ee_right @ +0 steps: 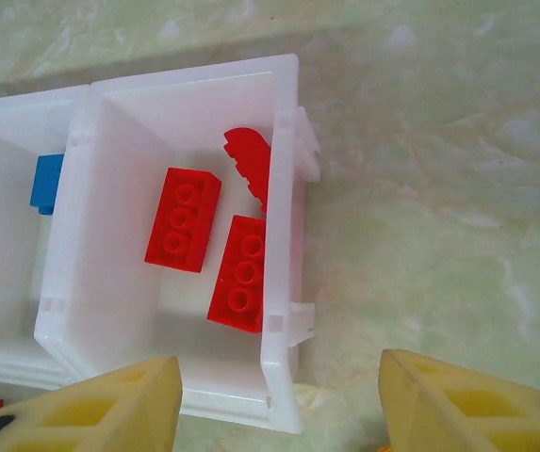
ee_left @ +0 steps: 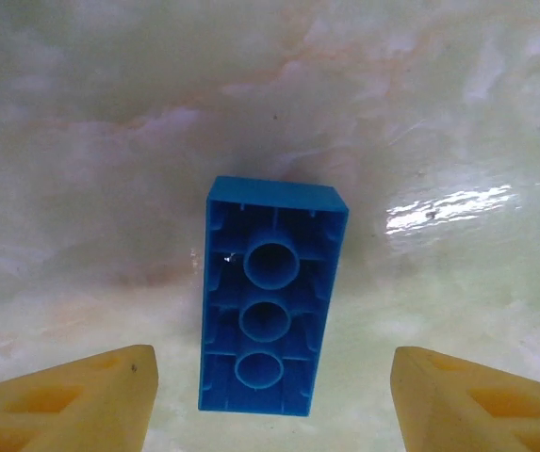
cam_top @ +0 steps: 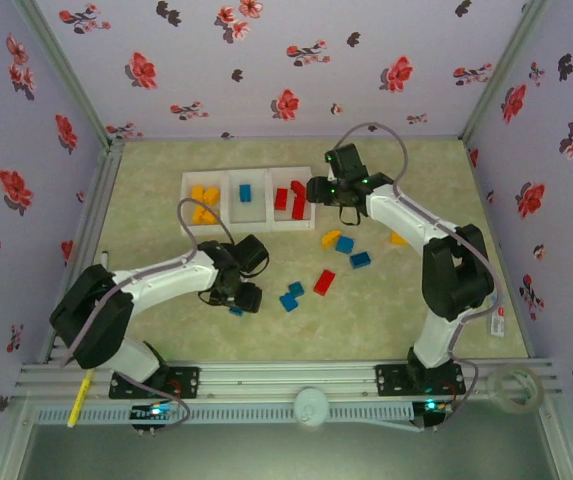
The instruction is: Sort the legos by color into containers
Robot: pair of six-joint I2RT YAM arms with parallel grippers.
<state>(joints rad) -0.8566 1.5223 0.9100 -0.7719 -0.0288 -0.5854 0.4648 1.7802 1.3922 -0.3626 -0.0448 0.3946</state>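
Note:
The containers are one white tray (cam_top: 228,212) of three compartments: yellow legos (cam_top: 204,203) on the left, a blue one (cam_top: 245,193) in the middle, red ones (cam_top: 289,199) on the right. My left gripper (cam_top: 238,298) is low over the table, open, its yellow fingers (ee_left: 90,395) on either side of an upside-down blue brick (ee_left: 270,301) with a gap on each side. My right gripper (ee_right: 279,367) is open and empty over the near right corner of the red compartment (ee_right: 284,235), where three red bricks (ee_right: 183,218) lie.
Loose legos lie between the arms: a yellow one (cam_top: 331,238), blue ones (cam_top: 360,260), a red one (cam_top: 324,282), two more blue (cam_top: 292,296), and a yellow one (cam_top: 398,238) by the right arm. Flowered walls enclose the table.

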